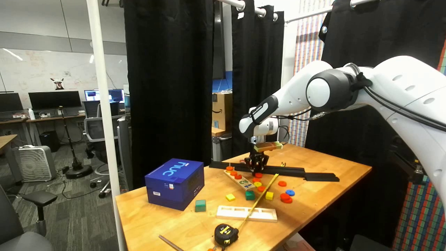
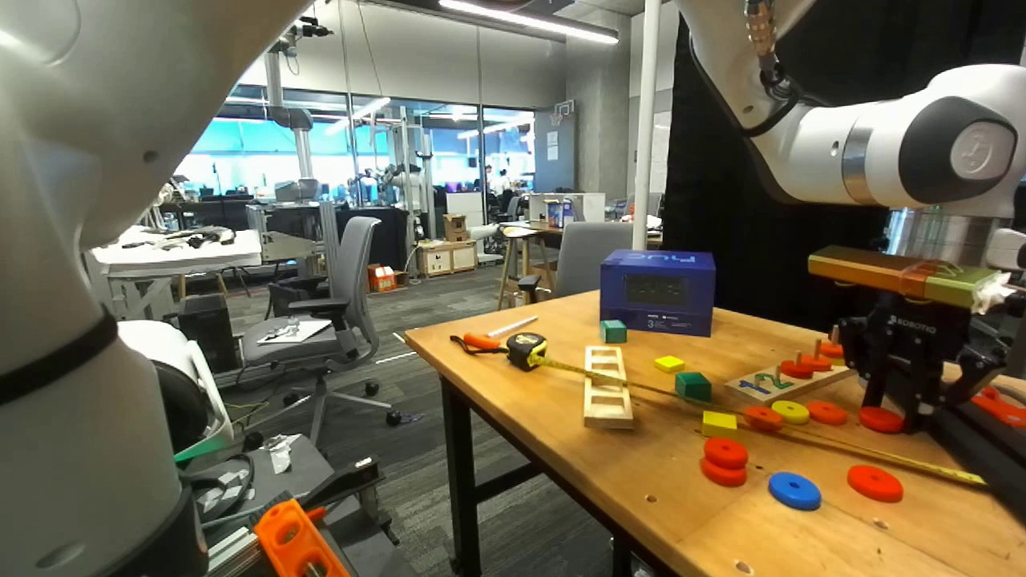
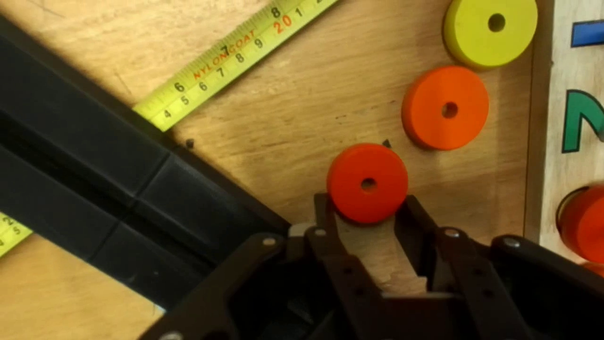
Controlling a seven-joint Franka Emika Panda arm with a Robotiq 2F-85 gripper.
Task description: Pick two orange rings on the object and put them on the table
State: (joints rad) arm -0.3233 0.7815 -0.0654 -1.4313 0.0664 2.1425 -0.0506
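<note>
My gripper (image 3: 366,204) is down at table level with its two fingertips against opposite sides of one orange ring (image 3: 368,163); the ring lies flat, at about the height of the rings beside it. This ring also shows under the gripper in both exterior views (image 1: 258,175) (image 2: 879,421). The object is a wooden peg board (image 2: 757,391) with painted numbers; several orange rings (image 2: 796,369) sit on its pegs. A second orange ring (image 3: 432,118) lies on the wooden table (image 3: 283,108) beside the board. More orange rings (image 2: 874,483) lie on the table (image 2: 801,545).
A long black bar (image 3: 108,132) lies close beside the gripper. A yellow tape strip (image 3: 226,61) runs from the tape measure (image 1: 225,234) across the table. A yellow ring (image 3: 472,42), blue ring (image 2: 781,490), green and yellow blocks, a wooden frame (image 1: 266,217) and a blue box (image 1: 174,191) stand around.
</note>
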